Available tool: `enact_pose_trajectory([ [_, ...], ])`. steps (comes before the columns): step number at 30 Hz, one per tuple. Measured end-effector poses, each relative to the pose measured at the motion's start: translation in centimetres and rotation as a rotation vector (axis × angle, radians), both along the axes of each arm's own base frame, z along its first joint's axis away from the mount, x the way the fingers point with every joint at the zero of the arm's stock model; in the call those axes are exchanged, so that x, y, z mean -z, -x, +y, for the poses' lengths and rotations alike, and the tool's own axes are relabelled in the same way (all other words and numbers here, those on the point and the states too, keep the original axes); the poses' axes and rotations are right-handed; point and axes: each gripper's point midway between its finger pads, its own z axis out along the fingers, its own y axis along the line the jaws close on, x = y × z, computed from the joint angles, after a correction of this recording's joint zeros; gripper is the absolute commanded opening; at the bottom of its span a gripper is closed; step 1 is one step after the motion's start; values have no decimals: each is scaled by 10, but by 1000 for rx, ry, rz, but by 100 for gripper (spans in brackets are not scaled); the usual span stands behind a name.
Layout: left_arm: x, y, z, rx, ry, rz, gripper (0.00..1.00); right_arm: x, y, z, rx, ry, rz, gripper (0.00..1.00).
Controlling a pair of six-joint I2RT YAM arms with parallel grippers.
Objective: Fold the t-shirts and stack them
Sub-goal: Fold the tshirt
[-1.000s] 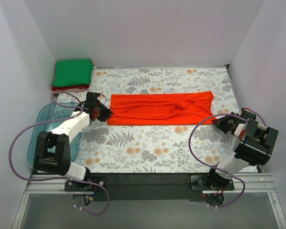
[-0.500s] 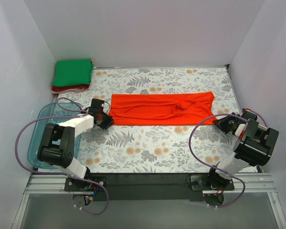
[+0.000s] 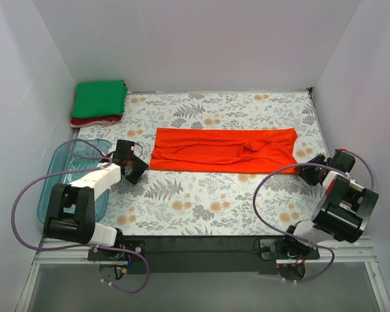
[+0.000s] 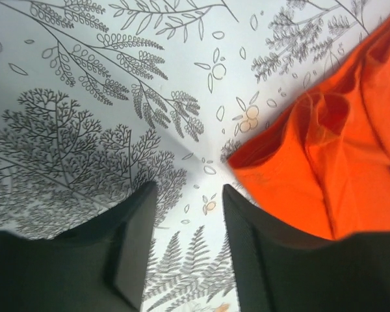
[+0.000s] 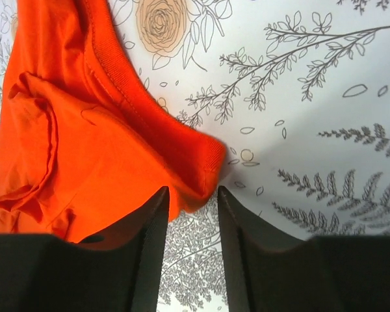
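The bright orange-red t-shirt (image 3: 221, 149) lies flat as a long folded strip across the middle of the floral table. My left gripper (image 3: 140, 170) is open and empty just off its near left corner. In the left wrist view the shirt (image 4: 338, 162) lies beyond the right finger of the gripper (image 4: 187, 188). My right gripper (image 3: 307, 174) is open at the near right corner. In the right wrist view the shirt's corner (image 5: 84, 149) lies just ahead of the parted fingertips of the gripper (image 5: 192, 192). The green t-shirt (image 3: 99, 99) lies folded on the dark red one (image 3: 94, 121) at the back left.
A clear blue plastic tub (image 3: 65, 169) sits at the left edge beside my left arm. White walls close the table on the left, back and right. Purple cables loop around both arms.
Both grippers have drawn back a little from the orange-red shirt's near corners. The shirt now lies slightly further right.
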Motion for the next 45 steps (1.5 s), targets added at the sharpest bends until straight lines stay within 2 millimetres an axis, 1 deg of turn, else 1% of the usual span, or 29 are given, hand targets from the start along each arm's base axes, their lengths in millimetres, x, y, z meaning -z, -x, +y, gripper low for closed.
enact_pose_trajectory([
  [1, -3, 2, 1, 12, -11, -1, 52, -4, 2, 1, -5, 13, 1, 45],
  [2, -7, 4, 3, 25, -22, -10, 60, -8, 3, 2, -6, 32, 1, 46],
  [4, -20, 4, 5, 58, -47, -42, 68, -21, 0, 5, -23, 78, -17, 46],
  [5, -28, 2, 7, 76, -63, -64, 71, -29, -3, 8, -37, 102, -33, 46],
  [6, -35, 0, 8, 90, -77, -88, 78, -38, -6, 11, -51, 131, -51, 47],
  [7, -46, -5, 9, 113, -97, -123, 80, -47, -11, 15, -69, 162, -70, 48],
  [8, -53, -8, 10, 131, -115, -146, 82, -54, -15, 19, -85, 187, -88, 49],
  [10, -65, -14, 14, 170, -162, -195, 83, -73, -26, 33, -143, 238, -137, 49],
  [12, -72, -16, 18, 198, -202, -227, 83, -88, -38, 49, -210, 266, -184, 49],
  [13, -74, -18, 19, 209, -217, -239, 83, -96, -46, 61, -258, 279, -207, 49],
  [15, -75, -20, 20, 226, -238, -255, 83, -106, -59, 80, -332, 299, -236, 49],
  [17, -71, -20, 21, 240, -251, -258, 83, -109, -68, 94, -382, 324, -245, 49],
  [19, -64, -16, 23, 255, -267, -240, 83, -107, -70, 108, -430, 343, -244, 49],
  [21, -61, -14, 24, 264, -274, -231, 83, -101, -69, 116, -466, 347, -232, 47],
  [22, -61, -14, 24, 268, -277, -230, 83, -96, -70, 119, -481, 342, -220, 45],
  [23, -61, -14, 24, 270, -279, -231, 83, -90, -72, 122, -499, 336, -209, 41],
  [25, -61, -15, 24, 273, -282, -234, 83, -74, -74, 128, -534, 324, -175, 37],
  [26, -60, -16, 24, 275, -283, -234, 83, -66, -75, 133, -553, 316, -158, 33],
  [27, -60, -16, 25, 276, -284, -234, 83, -60, -75, 137, -568, 309, -142, 31],
  [32, -61, -17, 25, 278, -287, -237, 83, -28, -75, 173, -681, 265, -77, 27],
  [35, -61, -17, 25, 279, -288, -238, 83, -16, -74, 186, -717, 254, -51, 27],
  [39, -61, -17, 25, 281, -288, -238, 83, -11, -81, 191, -727, 255, -41, 27],
  [41, -61, -17, 25, 281, -288, -237, 83, -14, -91, 194, -729, 262, -54, 28],
  [45, -60, -16, 25, 281, -288, -236, 83, -28, -114, 201, -734, 283, -102, 29],
])
